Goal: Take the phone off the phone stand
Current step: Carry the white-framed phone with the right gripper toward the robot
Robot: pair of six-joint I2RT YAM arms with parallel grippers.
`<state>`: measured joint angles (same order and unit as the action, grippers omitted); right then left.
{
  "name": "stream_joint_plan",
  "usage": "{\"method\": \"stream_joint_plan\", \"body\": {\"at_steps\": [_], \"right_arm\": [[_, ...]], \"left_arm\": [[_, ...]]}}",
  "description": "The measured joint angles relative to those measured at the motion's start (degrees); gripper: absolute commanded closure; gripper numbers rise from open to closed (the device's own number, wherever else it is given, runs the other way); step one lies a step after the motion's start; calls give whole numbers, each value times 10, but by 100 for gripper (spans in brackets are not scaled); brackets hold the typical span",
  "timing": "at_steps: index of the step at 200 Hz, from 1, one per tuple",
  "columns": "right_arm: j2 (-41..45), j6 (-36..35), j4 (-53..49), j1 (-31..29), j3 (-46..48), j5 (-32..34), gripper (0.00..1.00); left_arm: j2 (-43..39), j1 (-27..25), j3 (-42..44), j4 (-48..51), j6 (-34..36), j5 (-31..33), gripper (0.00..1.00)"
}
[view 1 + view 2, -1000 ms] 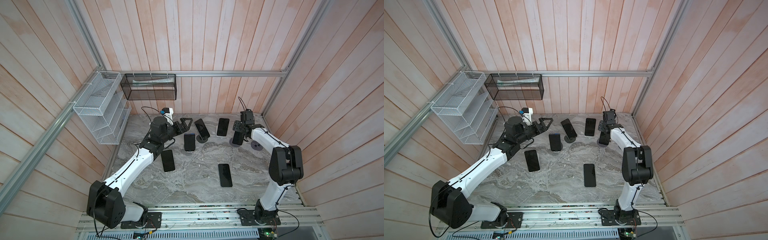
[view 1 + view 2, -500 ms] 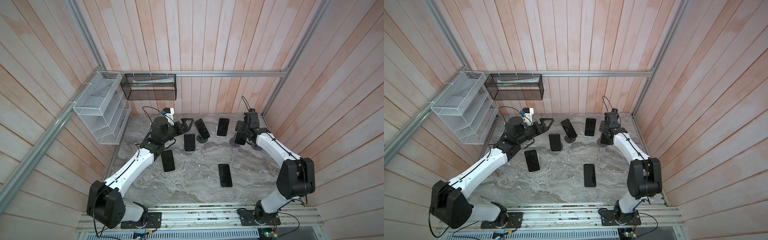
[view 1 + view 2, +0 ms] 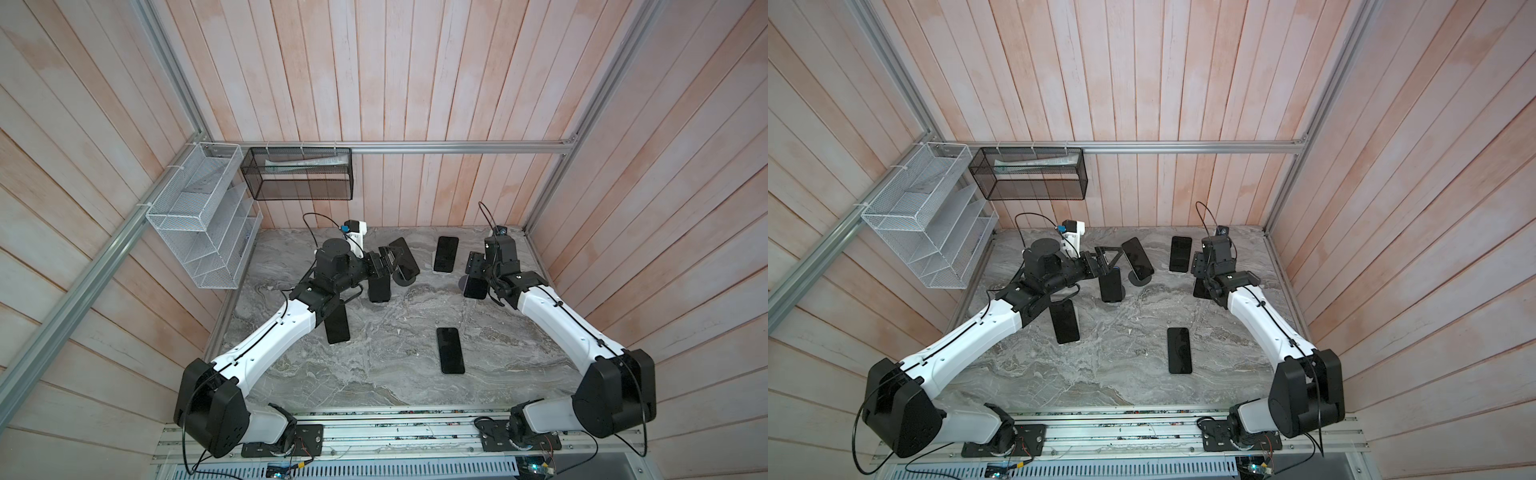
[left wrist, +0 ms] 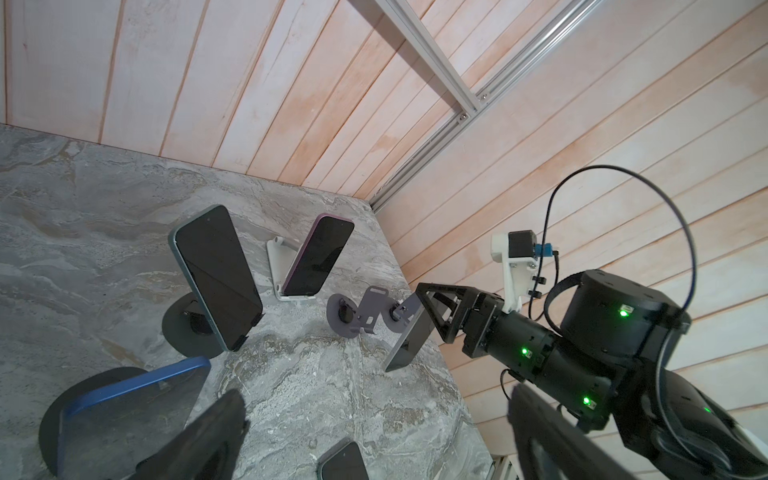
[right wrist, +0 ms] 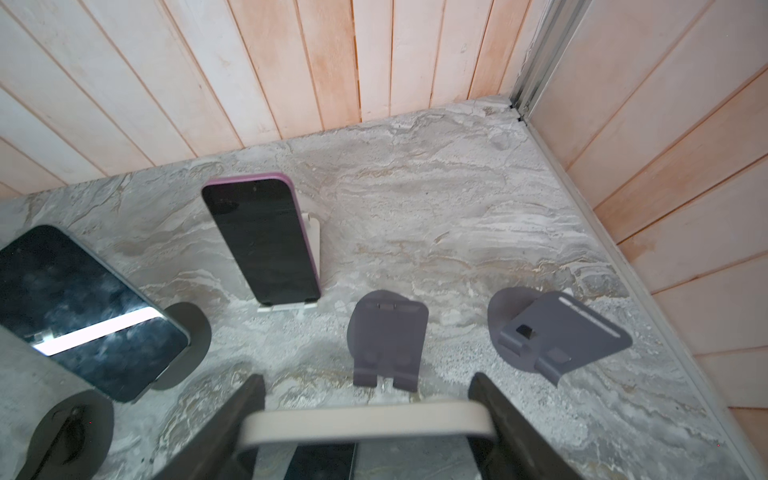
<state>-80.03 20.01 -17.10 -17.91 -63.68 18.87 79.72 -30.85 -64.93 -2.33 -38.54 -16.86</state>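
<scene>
Status: the lift looks done and the placing is left.
- Right pincer (image 5: 366, 386) is pinching the phone (image 5: 365, 424) by its long edges, at the far right of the table (image 3: 374, 374).
- Two grey stands sit just beyond it, one (image 5: 388, 340) nearer and a second (image 5: 557, 332) by the right wall. Both are empty, and I can't tell which one is this phone's.
- In the left wrist view the phone hangs tilted in front of the stands, off their cradles. I can't tell whether its lower corner clears the table.
- Left pincer (image 4: 376, 395) is spread wide and holds nothing, hovering over the blue-cased phone (image 4: 133, 407) at far centre-left.

My read of what's left: carry it clear and lay it on open table, maybe near the flat phone (image 3: 451, 349) at centre.

The phone has a dark, blank screen and a pale off-white rim with rounded corners. The pads sit on the rim, not the glass. It's thin and slick, so I'd expect it to pivot if the pinch is off-centre.

The purple-edged phone (image 5: 262, 241) and the teal-edged phone (image 4: 216, 274) are on their own stands, untouched.
</scene>
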Motion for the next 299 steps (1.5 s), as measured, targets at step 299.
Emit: {"method": "stream_joint_plan", "body": {"at_steps": [299], "right_arm": [[54, 122, -126, -231, 31, 52, 34]], "left_arm": [[-40, 83, -1, 32, 19, 120, 0]]}}
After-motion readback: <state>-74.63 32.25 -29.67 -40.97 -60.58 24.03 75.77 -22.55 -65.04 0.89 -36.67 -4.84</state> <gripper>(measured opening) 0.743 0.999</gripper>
